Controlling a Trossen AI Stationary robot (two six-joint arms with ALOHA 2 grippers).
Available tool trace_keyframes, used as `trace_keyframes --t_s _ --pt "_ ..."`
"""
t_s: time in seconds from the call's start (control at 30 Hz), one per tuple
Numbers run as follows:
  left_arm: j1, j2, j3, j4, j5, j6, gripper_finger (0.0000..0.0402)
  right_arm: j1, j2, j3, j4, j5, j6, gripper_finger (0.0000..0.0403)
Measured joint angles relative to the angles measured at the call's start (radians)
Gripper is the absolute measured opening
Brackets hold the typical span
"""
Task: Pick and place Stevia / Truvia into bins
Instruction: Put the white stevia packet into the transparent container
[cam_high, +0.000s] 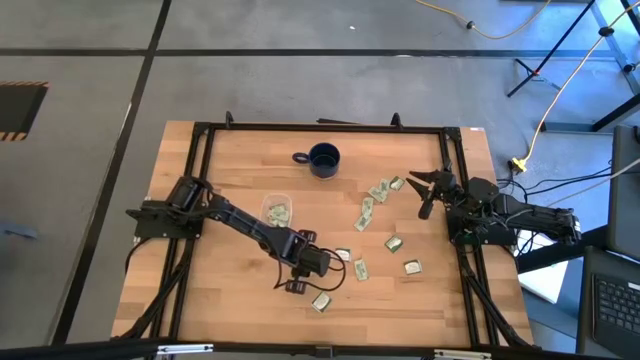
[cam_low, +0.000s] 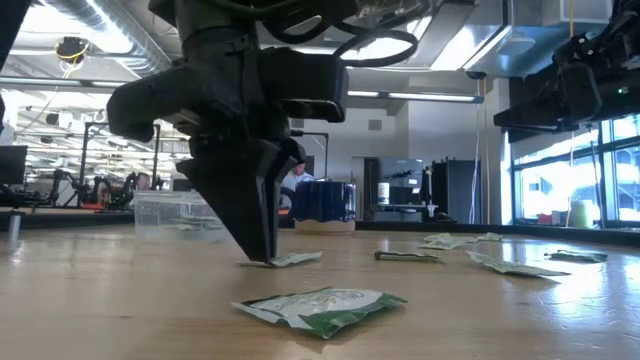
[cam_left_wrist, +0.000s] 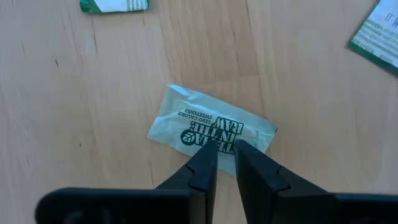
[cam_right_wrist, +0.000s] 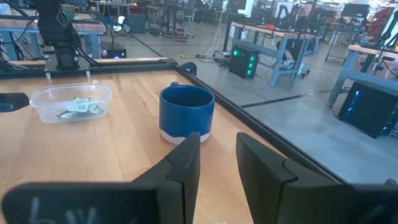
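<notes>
Several pale green and white Stevia sachets (cam_high: 366, 212) lie flat on the wooden table, and a few more are in the clear bin (cam_high: 277, 210). My left gripper (cam_left_wrist: 225, 149) points steeply down near the table's front middle, onto one sachet (cam_left_wrist: 205, 124). Its fingers are close together with a narrow gap between the tips. In the high view the gripper (cam_high: 295, 284) hides this sachet. Another sachet (cam_low: 325, 308) lies nearer the front edge. My right gripper (cam_right_wrist: 217, 146) waits open and level at the right edge, touching nothing. My left gripper's two fingertips (cam_left_wrist: 208, 152) stand on the sachet's long edge (cam_left_wrist: 224, 144), side by side with a narrow strip of packet between them. They come from above, slanting down. The sachet lies flat on the table (cam_low: 290, 259).
A dark blue mug (cam_high: 323, 158) stands at the far middle of the table. The bin (cam_low: 175, 215) sits left of the table's middle, beside the left arm. Loose sachets (cam_high: 394, 243) lie scattered to the right of the left gripper. A black frame (cam_high: 200, 130) borders the table.
</notes>
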Motion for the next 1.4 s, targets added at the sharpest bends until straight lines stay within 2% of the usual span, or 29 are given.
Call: trace_keyframes --t_s 0.43,0.6,0.77,0.9,1.0,1.23,1.4 --pt "0.000 0.023 0.000 0.003 0.006 -0.003 0.0006 0.000 0.000 0.000 0.000 0.000 -0.001 0.0108" --pt "0.000 0.019 0.000 0.001 0.007 -0.012 0.0004 0.000 0.000 0.000 0.000 0.000 -0.001 0.0108" --pt "0.006 -0.034 0.000 -0.036 0.015 -0.029 0.0003 0.000 0.000 0.000 0.000 0.001 -0.001 0.0108" --pt "0.014 -0.136 0.012 -0.046 0.011 -0.029 0.0002 0.000 0.000 0.000 0.000 0.001 -0.001 0.0108" --pt "0.021 -0.198 0.009 -0.131 -0.033 -0.050 0.0003 0.000 0.000 0.000 0.000 0.001 -0.001 0.0108" --pt "0.038 -0.344 0.010 -0.447 -0.234 -0.189 0.0003 0.000 0.000 0.000 0.000 0.000 -0.001 0.0108" --pt "0.072 -0.400 -0.060 -0.450 -0.251 -0.217 0.0003 0.000 0.000 0.000 0.000 0.000 -0.004 0.0108"
